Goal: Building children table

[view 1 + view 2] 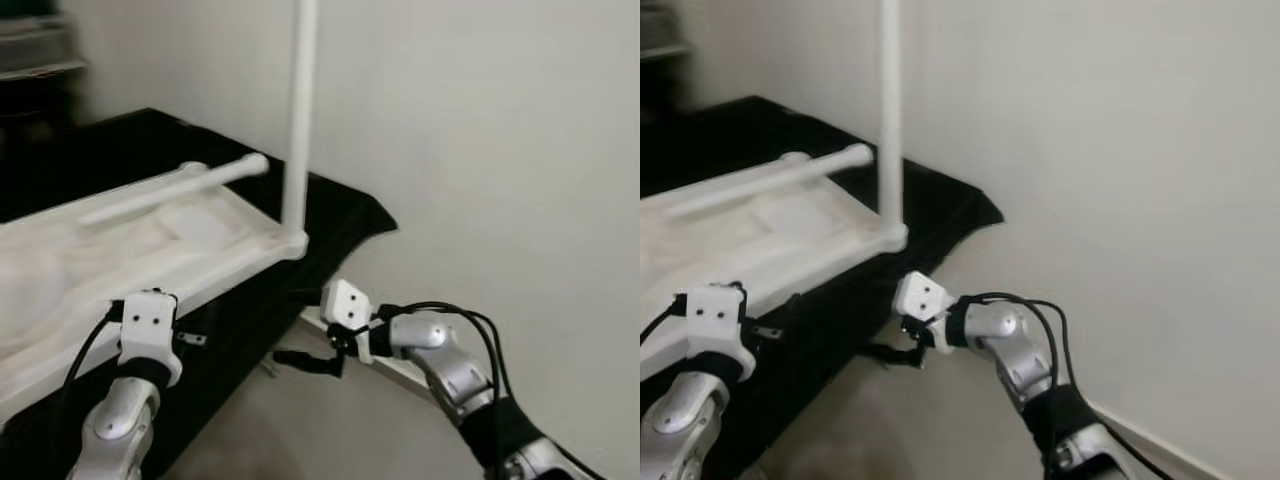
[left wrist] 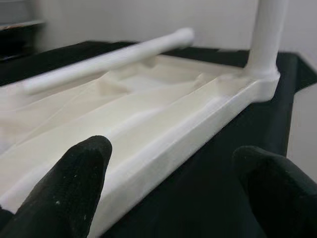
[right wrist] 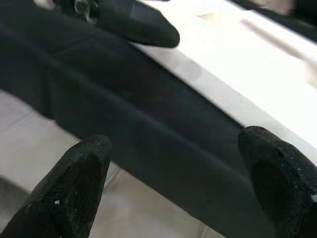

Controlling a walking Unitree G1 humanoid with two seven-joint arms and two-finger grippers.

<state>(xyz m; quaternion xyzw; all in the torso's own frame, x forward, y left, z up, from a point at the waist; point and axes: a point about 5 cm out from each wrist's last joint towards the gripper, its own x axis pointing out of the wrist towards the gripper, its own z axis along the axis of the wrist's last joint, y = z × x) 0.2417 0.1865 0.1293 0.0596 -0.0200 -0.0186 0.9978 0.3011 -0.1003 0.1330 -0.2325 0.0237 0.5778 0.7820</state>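
Item: white plastic tabletop [image 1: 150,250], lying inverted on a surface draped in black cloth [image 1: 340,215], its near long rim running along the cloth's front edge. One white leg [image 1: 300,110] stands upright in the socket at the tabletop's near right corner, close to the cloth's right corner. A second leg [image 1: 175,188] lies loose across the tray-like underside, one rounded end pointing toward the wall [image 1: 480,130]. Left gripper [image 2: 173,191]: fingers spread wide, straddling the tabletop's near rim without touching it, one finger over the white plastic, the other over the cloth. Right gripper [image 3: 183,183]: fingers likewise spread, holding nothing, above table height at the cloth's front edge; pale floor [image 1: 330,430] beneath. A dark shelf unit [image 1: 30,60] stands at the far left. Stage, as judged: one leg fitted, the others outstanding; both arms are positioned at the front edge, apparently between fittings. Next move, as judged: take the loose leg near its middle, raise it upright, and seat its end squarely in an empty corner socket while the other gripper steadies the rim.
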